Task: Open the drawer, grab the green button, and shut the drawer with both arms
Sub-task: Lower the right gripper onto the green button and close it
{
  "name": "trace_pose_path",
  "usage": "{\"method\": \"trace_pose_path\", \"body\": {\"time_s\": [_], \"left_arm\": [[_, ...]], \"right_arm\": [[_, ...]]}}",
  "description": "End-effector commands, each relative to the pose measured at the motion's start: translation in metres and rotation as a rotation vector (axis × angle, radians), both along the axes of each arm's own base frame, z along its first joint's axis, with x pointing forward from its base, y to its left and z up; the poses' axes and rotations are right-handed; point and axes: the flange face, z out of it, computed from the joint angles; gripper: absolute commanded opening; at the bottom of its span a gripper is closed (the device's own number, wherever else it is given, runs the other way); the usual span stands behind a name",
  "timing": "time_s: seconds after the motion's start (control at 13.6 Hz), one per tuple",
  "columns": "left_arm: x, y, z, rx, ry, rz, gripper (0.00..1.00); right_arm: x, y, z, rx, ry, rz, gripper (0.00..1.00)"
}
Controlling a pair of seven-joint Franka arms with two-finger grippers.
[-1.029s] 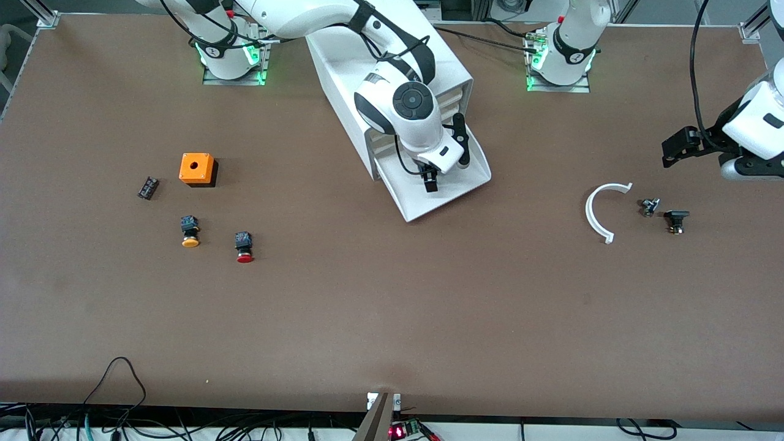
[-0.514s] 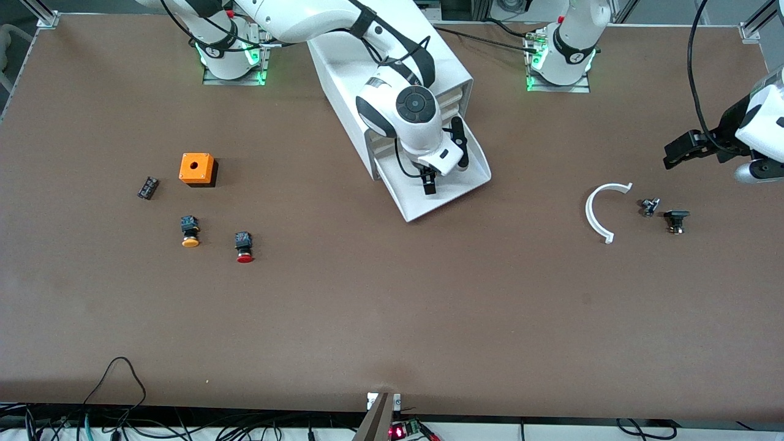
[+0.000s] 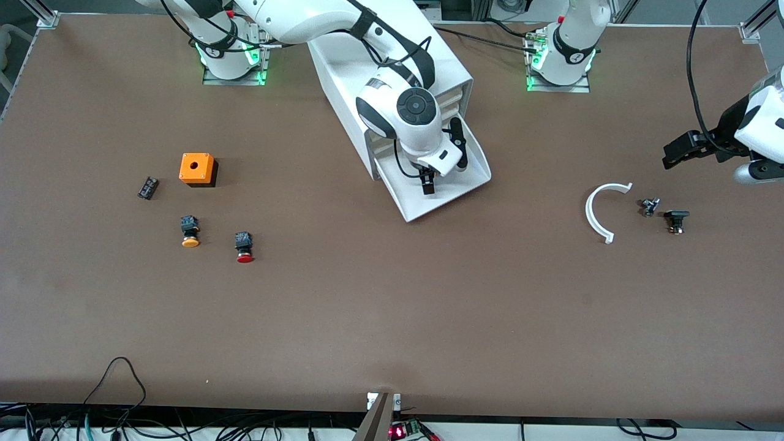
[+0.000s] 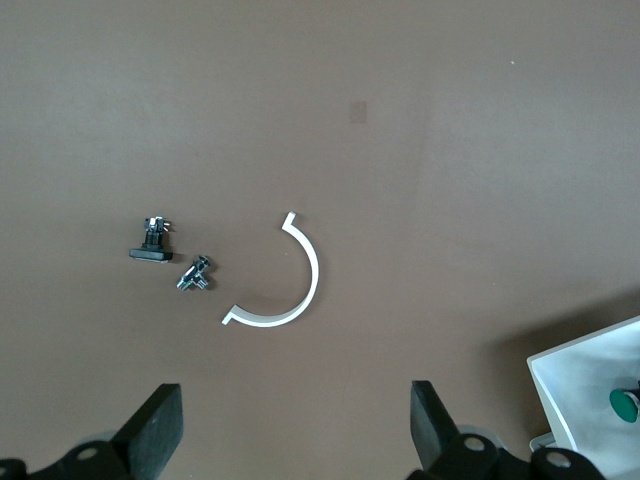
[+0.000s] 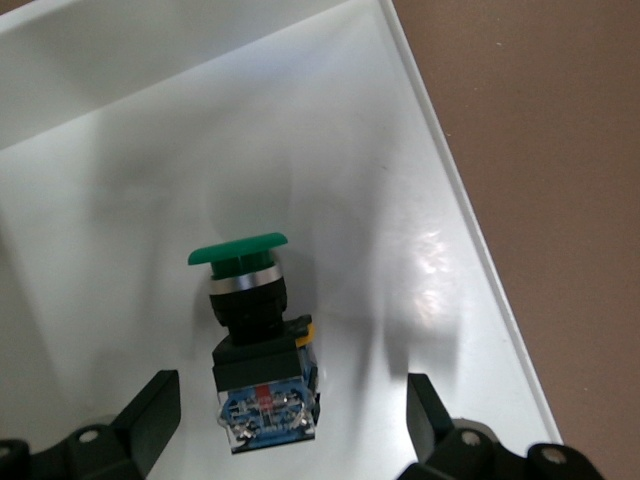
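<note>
- The button (image 5: 254, 335), green-capped, is lying on its side in the pulled-out drawer (image 3: 456, 190), the lowest one of the white cabinet (image 3: 361, 67); in the left wrist view we are glimpsing its cap (image 4: 626, 402) at the drawer's corner.
- We are holding our right end effector (image 3: 429, 184) over the drawer, fingers (image 5: 150, 410) spread wide on either side of the button, not touching it.
- Our left end effector (image 3: 674, 153) is waiting released above the worktop (image 3: 392, 318) at the left arm's end, over a white curved strip (image 3: 597, 211) and two small dark parts (image 3: 649, 206) beside it.
- Toward the right arm's end, an orange box (image 3: 197, 168), a yellow-capped button (image 3: 190, 231) and a red-capped button (image 3: 244, 247) are sitting well apart from the cabinet.
</note>
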Motion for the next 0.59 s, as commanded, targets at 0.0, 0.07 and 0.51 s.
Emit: {"method": "trace_pose_path", "body": {"time_s": [0.0, 0.07, 0.51], "left_arm": [[0.0018, -0.0008, 0.0041, -0.022, 0.003, -0.029, 1.0], [0.002, -0.0007, 0.0055, -0.02, 0.0, -0.026, 1.0], [0.0016, -0.0032, 0.0079, -0.016, -0.002, 0.043, 1.0]], "right_arm": [[-0.0011, 0.0057, -0.0085, -0.013, -0.001, 0.022, 1.0], [-0.0023, 0.006, -0.013, -0.017, 0.002, 0.027, 0.98], [-0.0045, 0.0113, -0.0114, -0.007, -0.003, 0.027, 0.6]]}}
